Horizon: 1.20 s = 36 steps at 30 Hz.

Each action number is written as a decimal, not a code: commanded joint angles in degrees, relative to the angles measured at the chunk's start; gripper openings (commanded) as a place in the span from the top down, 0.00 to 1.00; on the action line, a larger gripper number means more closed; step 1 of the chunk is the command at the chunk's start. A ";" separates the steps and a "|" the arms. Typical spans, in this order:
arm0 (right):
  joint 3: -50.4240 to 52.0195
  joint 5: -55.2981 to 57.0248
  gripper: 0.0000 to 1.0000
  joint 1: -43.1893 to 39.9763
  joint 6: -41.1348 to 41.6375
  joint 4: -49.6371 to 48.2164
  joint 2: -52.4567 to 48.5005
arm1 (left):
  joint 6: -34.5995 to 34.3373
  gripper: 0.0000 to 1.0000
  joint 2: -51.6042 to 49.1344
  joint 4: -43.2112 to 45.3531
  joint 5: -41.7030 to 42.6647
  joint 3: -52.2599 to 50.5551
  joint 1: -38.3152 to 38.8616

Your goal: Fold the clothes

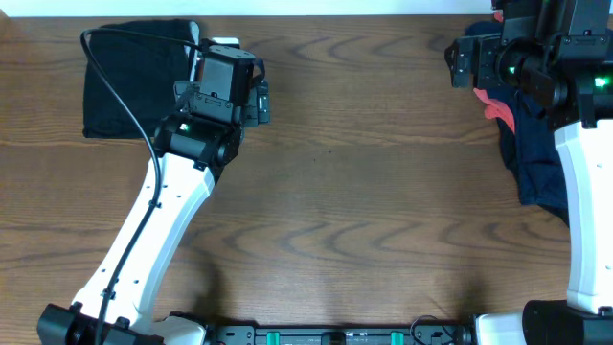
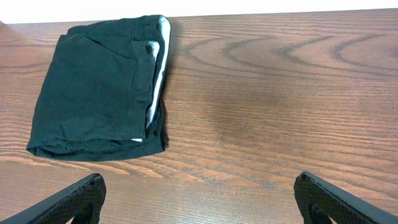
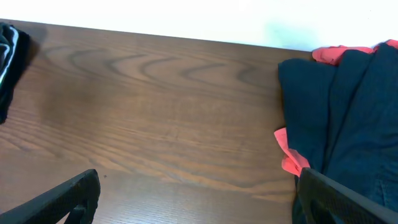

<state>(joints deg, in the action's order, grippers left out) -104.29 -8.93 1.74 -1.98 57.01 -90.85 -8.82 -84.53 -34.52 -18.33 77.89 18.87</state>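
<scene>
The clothes are black shorts [image 1: 129, 81], folded into a rectangle at the table's far left. In the left wrist view they [image 2: 93, 93] lie flat, with the whitish-grey waistband lining along their right edge. My left gripper [image 1: 235, 67] hovers just right of them; its fingers [image 2: 199, 180] are wide open and empty, over bare wood near their front right corner. My right gripper [image 1: 465, 57] is at the far right, open and empty [image 3: 199, 175], over bare wood. The shorts' edge [image 3: 9, 56] shows at the far left of the right wrist view.
A crumpled pile of navy and red garments [image 1: 532, 153] lies at the table's right edge beside the right arm; it also shows in the right wrist view [image 3: 342, 106], just beyond the right finger. The white far edge of the table [image 2: 249, 6] is close behind the shorts.
</scene>
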 commanded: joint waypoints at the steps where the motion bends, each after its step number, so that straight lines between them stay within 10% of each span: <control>1: 0.09 0.57 0.01 0.57 -0.90 0.17 -0.24 | -0.50 0.02 0.20 -0.17 -0.17 0.13 0.02; 11: 6.40 2.10 0.01 1.33 -6.14 -2.60 5.99 | -0.50 0.02 0.20 -0.17 -0.17 0.13 0.02; 36: 94.05 -3.72 0.01 1.36 -7.91 -59.71 66.36 | -0.50 0.02 0.20 -0.17 -0.17 0.13 0.02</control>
<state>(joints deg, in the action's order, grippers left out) -14.35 -11.14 2.61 -9.50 -0.93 -27.66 -9.02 -84.53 -34.54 -18.33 77.89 18.87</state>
